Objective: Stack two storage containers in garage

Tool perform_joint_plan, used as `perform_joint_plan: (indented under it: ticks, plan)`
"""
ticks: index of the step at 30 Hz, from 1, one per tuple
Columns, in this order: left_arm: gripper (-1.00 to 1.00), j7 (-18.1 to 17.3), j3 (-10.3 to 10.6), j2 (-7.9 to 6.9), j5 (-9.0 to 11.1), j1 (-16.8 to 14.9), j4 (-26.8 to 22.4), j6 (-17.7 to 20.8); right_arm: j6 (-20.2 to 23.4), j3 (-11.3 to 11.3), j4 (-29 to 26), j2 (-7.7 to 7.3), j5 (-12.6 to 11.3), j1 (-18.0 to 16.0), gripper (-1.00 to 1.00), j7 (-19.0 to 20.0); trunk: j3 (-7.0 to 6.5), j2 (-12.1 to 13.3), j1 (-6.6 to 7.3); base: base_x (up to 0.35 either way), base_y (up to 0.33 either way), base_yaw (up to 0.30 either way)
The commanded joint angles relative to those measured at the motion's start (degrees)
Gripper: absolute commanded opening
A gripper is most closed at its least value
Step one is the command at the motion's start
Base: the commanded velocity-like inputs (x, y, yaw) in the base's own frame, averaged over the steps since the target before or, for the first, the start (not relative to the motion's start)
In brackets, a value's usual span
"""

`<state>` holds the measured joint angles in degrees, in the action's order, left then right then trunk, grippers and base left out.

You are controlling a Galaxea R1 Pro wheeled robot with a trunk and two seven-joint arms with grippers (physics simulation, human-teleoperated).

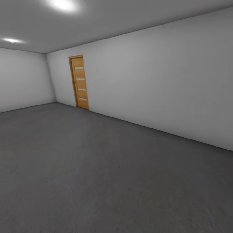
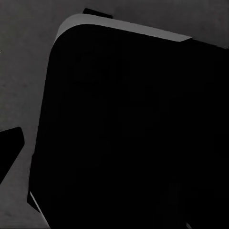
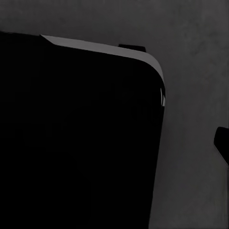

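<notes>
Head view: dark grey floor (image 1: 97, 168) of the garage, white walls (image 1: 161, 81), a wood door (image 1: 80, 82) at 11 o'clock. Both wrist views: a black rounded body (image 2: 133, 133) above grey floor. Jaws' state: cannot tell. Where the containers are cannot be told.

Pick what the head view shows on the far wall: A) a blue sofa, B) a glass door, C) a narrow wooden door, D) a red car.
C: a narrow wooden door with small light panes stands in the white wall, near the room's corner, above the dark grey floor.
</notes>
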<state>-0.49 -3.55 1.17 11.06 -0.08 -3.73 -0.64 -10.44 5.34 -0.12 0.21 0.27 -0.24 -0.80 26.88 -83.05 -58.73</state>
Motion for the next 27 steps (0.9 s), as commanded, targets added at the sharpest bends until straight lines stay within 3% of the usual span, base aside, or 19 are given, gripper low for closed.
perform_joint_plan:
  ticks: [1,27]
  plan:
    - [1.00,0.0,-0.4,0.00,0.3,0.0,0.0,-0.1,-0.1,0.5,0.0,-0.02,0.0,0.0,1.00,-0.1,0.05,0.0,0.00,0.000,0.000,0.279]
    - [1.00,0.4,-0.5,-0.38,0.7,0.0,0.0,-0.1,0.2,0.7,-0.1,-0.13,0.3,0.0,1.00,0.0,0.05,0.0,0.00,0.000,0.000,0.279]
